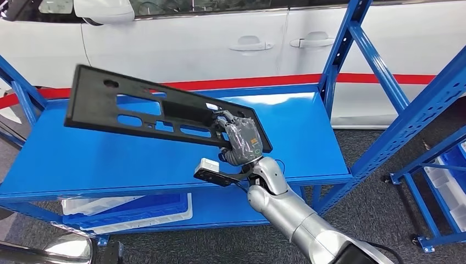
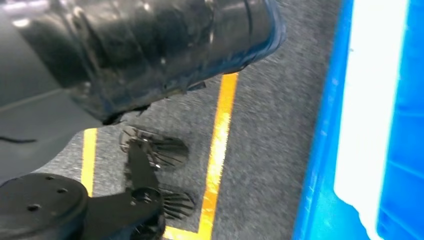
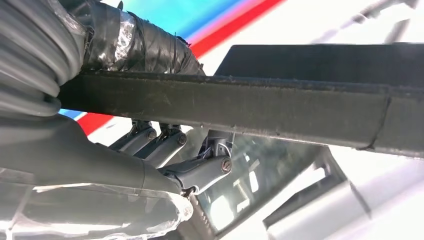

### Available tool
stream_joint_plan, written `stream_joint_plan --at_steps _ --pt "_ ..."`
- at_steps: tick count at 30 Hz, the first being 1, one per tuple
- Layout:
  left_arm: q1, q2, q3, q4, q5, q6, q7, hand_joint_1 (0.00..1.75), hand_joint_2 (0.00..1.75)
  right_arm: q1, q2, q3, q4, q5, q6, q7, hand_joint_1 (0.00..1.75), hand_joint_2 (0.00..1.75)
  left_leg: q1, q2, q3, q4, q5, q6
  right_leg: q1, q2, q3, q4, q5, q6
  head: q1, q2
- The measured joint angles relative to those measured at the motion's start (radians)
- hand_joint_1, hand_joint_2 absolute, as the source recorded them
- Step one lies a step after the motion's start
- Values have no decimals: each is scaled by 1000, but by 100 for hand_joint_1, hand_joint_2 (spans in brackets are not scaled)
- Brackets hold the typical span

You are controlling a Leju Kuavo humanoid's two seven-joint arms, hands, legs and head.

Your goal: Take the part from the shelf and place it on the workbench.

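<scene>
Behind everything stands a white car (image 1: 308, 38), and in front of it the blue shelf (image 1: 110, 159), its top deck bare beneath the raised part. No counter can be made out from here, so where the part has to go is unknown.

Largest of the moving things is the black part (image 1: 126, 104) — a long flat panel with cut-outs, lifted clear of the shelf and tilted, its far end well out to the robot's left. The right hand (image 1: 237, 140) holds it at one end alone, fingers (image 3: 195, 172) over the top face and thumb under the edge. That is the main risk: with so much panel hanging beyond the grip, its weight could lever it round and let it slip or droop. The long end could also clip the blue upright (image 1: 340, 49) or the car if the arm swings.

How firmly the fingers bear on the panel is hard to tell — the panel's edge covers their tips. The left hand is open; its wrist view looks at grey floor (image 2: 270, 150) with yellow lines.
</scene>
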Motion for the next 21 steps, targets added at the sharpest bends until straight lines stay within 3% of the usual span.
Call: stream_joint_plan --at_steps 6,11,21 --pt "22 -2 0 1 14 22 22 0 0 54 -46 -40 -304 -108 -2 -14 175 175 0 0 0 0 0 0 0 0 0 -1 0 0 0 0" --pt "23 -3 0 1 21 35 17 0 0 92 -75 -60 -491 -241 15 -85 175 175 0 1 0 0 0 0 0 0 0 -2 0 0 0 0" --pt "15 -2 0 2 22 44 9 0 0 157 -120 -104 -828 -537 221 -154 175 175 -1 1 -3 5 -3 5 -2 1 0 -3 2 3 0 0"
